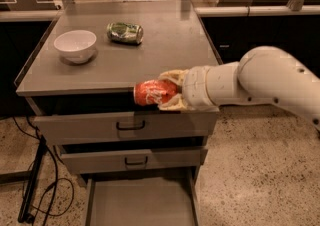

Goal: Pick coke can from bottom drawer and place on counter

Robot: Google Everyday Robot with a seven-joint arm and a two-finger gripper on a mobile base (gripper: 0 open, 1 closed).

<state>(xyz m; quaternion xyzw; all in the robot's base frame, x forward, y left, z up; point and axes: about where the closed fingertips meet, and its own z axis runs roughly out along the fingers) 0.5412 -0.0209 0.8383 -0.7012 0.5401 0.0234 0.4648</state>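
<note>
My gripper (pixel 167 92) is shut on the red coke can (pixel 151 92), holding it on its side at the counter's front edge, level with the rim. The white arm reaches in from the right. The counter (pixel 165 45) is a broad grey metal top. The bottom drawer (pixel 140 205) is pulled out below, a flat grey tray with nothing visible in it.
A white bowl (pixel 75 45) sits at the counter's left. A green can (pixel 125 33) lies on its side behind it, towards the middle. Two taller drawers with black handles (pixel 131 126) are shut. Black cables (pixel 35 180) lie on the floor at left.
</note>
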